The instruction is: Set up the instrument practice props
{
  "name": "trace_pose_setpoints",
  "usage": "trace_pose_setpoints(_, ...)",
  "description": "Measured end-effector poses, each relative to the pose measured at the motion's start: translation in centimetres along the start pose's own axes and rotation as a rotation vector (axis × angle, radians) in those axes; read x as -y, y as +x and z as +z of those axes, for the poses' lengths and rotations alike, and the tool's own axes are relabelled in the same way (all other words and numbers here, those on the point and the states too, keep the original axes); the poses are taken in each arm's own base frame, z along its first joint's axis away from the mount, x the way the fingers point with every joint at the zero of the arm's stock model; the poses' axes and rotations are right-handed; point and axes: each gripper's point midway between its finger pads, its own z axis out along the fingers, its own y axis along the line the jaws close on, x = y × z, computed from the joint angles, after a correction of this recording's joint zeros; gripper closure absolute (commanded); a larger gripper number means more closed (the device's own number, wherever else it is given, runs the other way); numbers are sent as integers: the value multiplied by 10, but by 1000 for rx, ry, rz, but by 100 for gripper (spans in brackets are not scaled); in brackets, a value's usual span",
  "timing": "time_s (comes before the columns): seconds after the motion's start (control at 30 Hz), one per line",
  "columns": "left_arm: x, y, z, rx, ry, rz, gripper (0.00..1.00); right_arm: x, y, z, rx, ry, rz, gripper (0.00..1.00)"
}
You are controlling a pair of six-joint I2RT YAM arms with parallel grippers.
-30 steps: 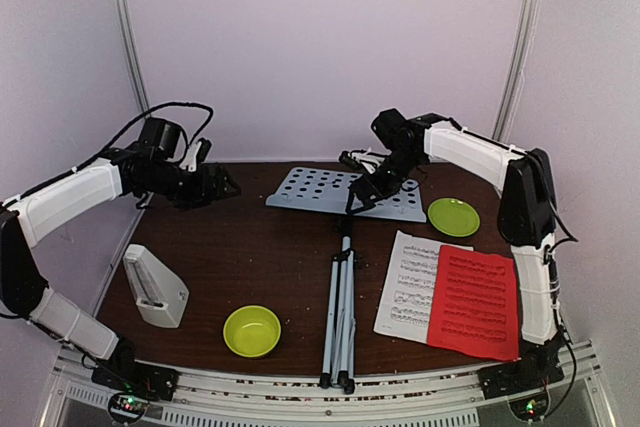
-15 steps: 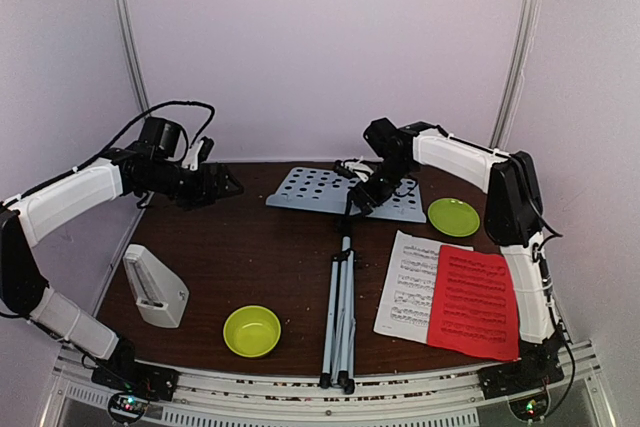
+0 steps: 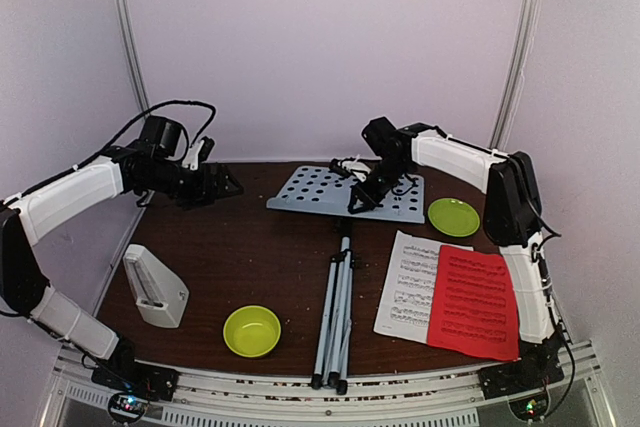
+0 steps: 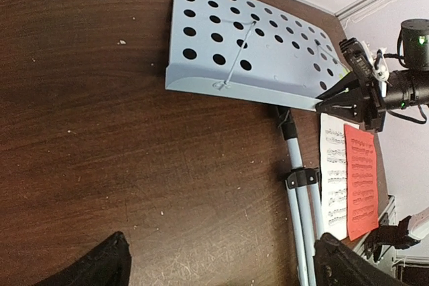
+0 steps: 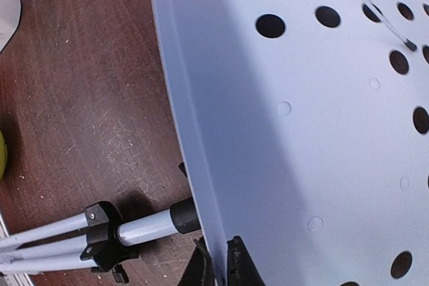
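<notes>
I judge the setup barely begun. The stand [image 3: 320,187] is lying flat on the bench [image 3: 260,247], its perforated desk toward the back and its folded legs [image 3: 335,317] running toward me, so nothing is erected yet. The white sheet [image 3: 405,282] and the red sheet [image 3: 472,299] lie overlapped on the bench's right side, red partly on top, and neither is on the stand. The metronome [image 3: 152,287] sits at the near left, well apart from everything else. What is left, as I read it: raise the stand, spread the legs, put the sheets on the desk and place the metronome.

My right end effector [image 3: 360,200] is at the desk's near edge, close to where the pole joins. On the right wrist view its fingertips are pinched narrow on the desk's raised lip, so I take it to be gripping the stand there. The desk spreads away from the grip to the right of that view, and the pole and leg collar lie just beside it on the left.

My left end effector [image 3: 228,187] hangs above the bench's back left, well apart from the desk's left edge. Its fingers [image 4: 100,266] are spread wide and hold nothing.
</notes>
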Motion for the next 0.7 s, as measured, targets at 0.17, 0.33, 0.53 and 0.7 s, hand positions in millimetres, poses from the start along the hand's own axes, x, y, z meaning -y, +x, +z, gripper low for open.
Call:
trace_pose_setpoints(0.17, -1, -2, 4, -8, -1, 11, 2, 0, 2, -1, -10, 5, -18, 100)
trace_pose_setpoints(0.33, -1, -2, 6, -12, -1, 13, 2, 1, -2, -10, -5, 45, -42, 100)
trace_pose_setpoints(0.53, 0, -6, 6, 8, 7, 21, 2, -7, -3, -42, -23, 151, -67, 100)
trace_pose_setpoints(0.7, 1, -9, 7, 22, 14, 28, 2, -15, -1, -76, -29, 238, -92, 100)
